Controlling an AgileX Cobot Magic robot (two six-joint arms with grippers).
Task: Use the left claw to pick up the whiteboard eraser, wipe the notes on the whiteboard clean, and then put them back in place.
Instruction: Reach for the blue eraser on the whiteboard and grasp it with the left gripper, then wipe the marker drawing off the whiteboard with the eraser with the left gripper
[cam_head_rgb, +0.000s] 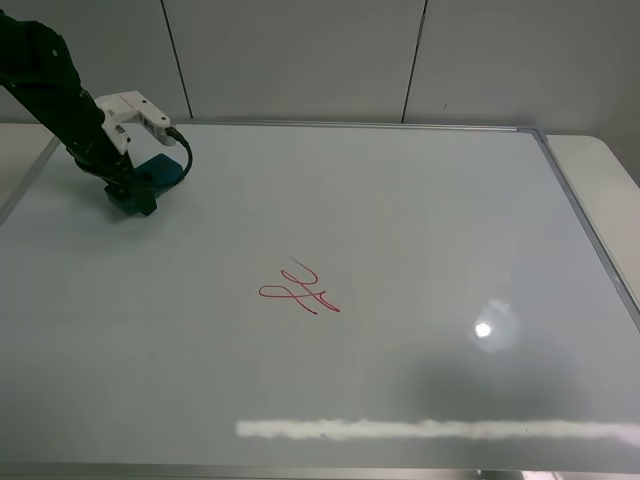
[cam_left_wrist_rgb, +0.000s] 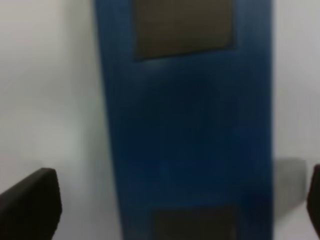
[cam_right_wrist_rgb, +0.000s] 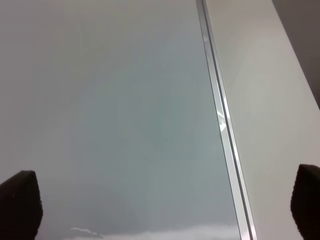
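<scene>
Straddling the small teal-blue rounded rectangular whiteboard eraser (cam_left_wrist_rgb: 190, 125) with jaws spread wide and clear of both long sides, the black left claw (cam_head_rgb: 135, 195) hangs low near the far left corner of the glossy white whiteboard (cam_head_rgb: 420, 200), seemingly lined up to close across the block, well apart from the red scribbled notes (cam_head_rgb: 300, 290)

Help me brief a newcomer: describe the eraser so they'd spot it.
On the large glossy white whiteboard, look to the far-left corner, under the black robot arm. The small teal-blue rounded block there is the eraser, the only coloured block on the board; the red marker scribble mid-board is only lines.
</scene>
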